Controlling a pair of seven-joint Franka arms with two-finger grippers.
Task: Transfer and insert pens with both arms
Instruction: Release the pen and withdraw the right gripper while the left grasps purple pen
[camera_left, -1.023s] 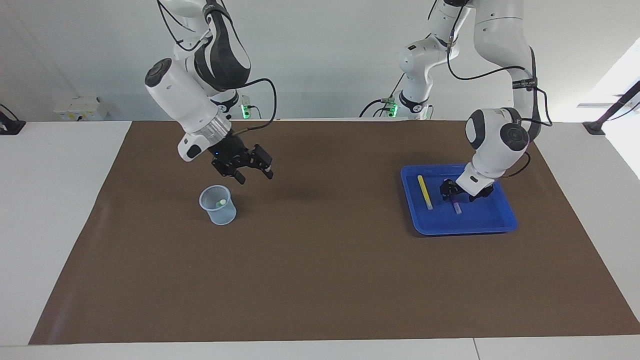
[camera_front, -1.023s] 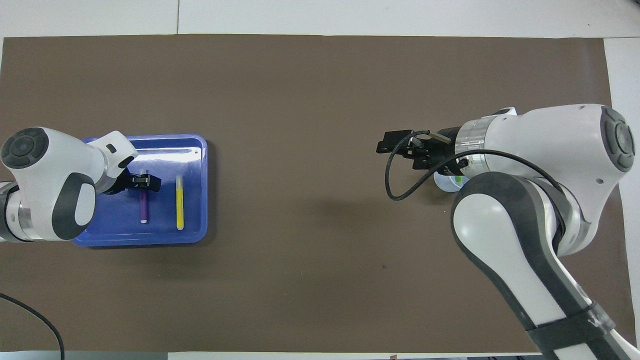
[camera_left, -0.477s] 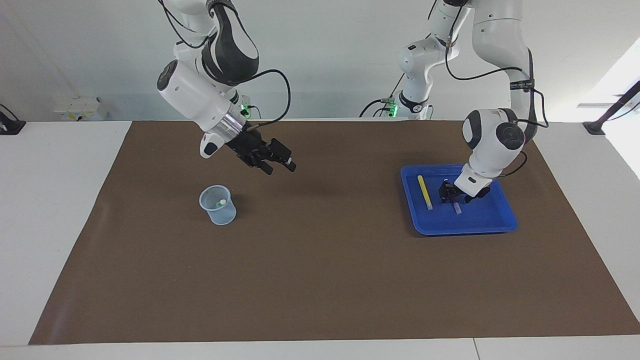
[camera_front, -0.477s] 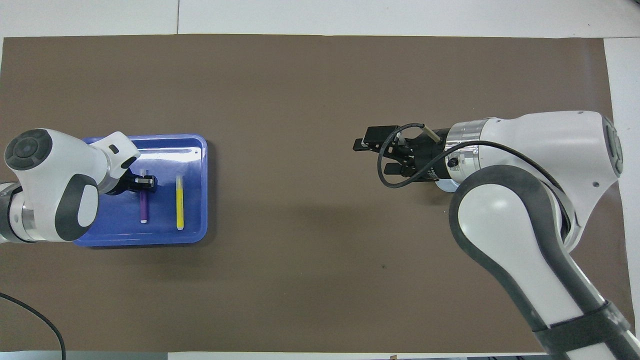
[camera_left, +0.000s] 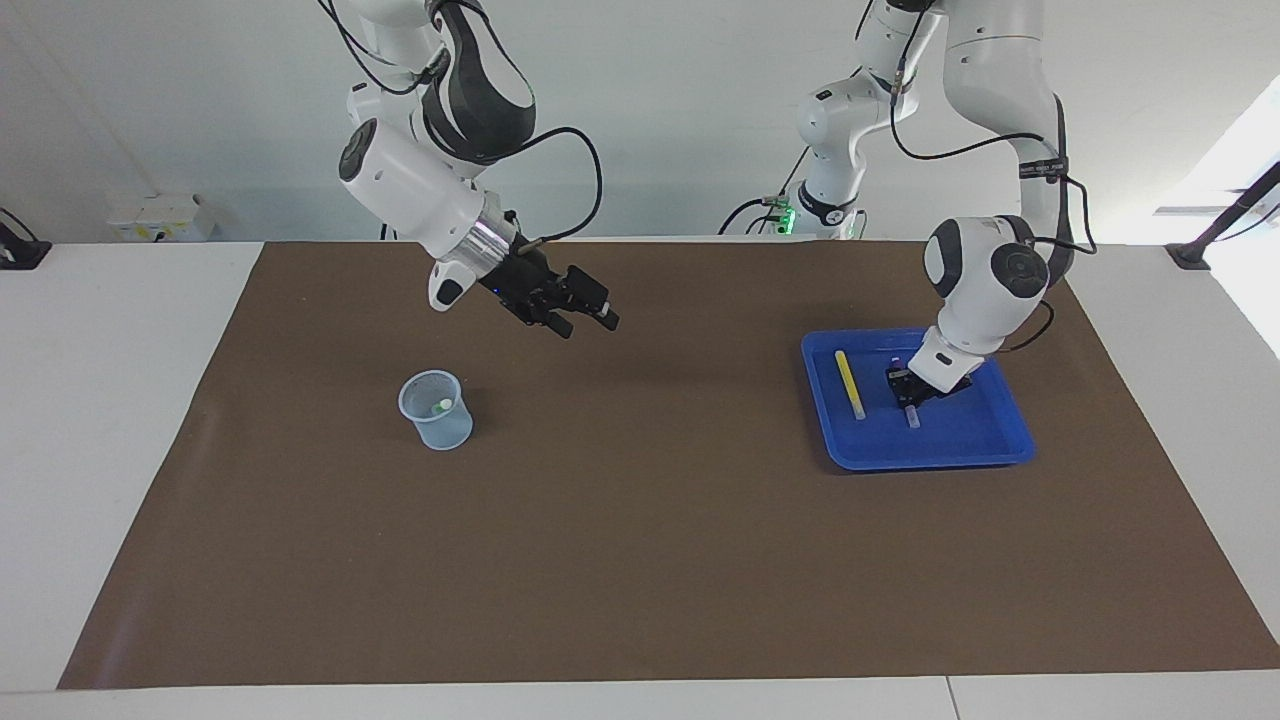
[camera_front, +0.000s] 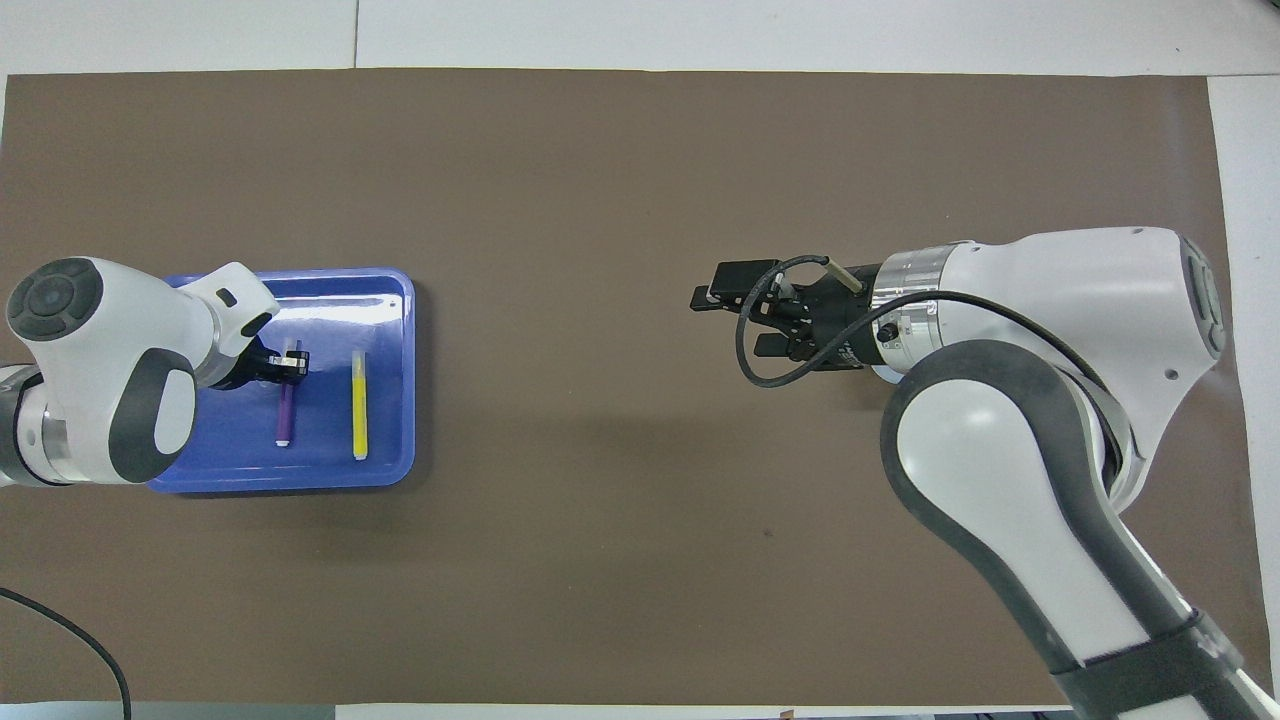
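Left gripper: down in the blue tray, jaws now drawn in tight on the upper end of the purple pen. A second ago they stood wider, astride that pen; the narrowing reads as the grasp being made. The pen lies flat on the tray floor, not yet lifted.

Purple pen: in the tray, its pale cap pointing away from the robots, clamped near the end farther from them.

Yellow pen: in the same tray, beside the purple pen, toward the right arm's end of the tray, parallel to it and untouched.

Right gripper: jaws apart, holding nothing, tilted and up in the air over bare mat toward the table's middle. A second ago it hung close above the cup; it has since risen and swung toward the centre.

Clear plastic cup: upright on the mat toward the right arm's end. A pale cap with a trace of green shows inside, judged to be the green pen, already inserted.

Brown mat: covers the working area.

Assessment: one pen appears delivered, two remain. The left arm is at the point of picking the second; the right arm looks to be heading for a handover spot mid-table.
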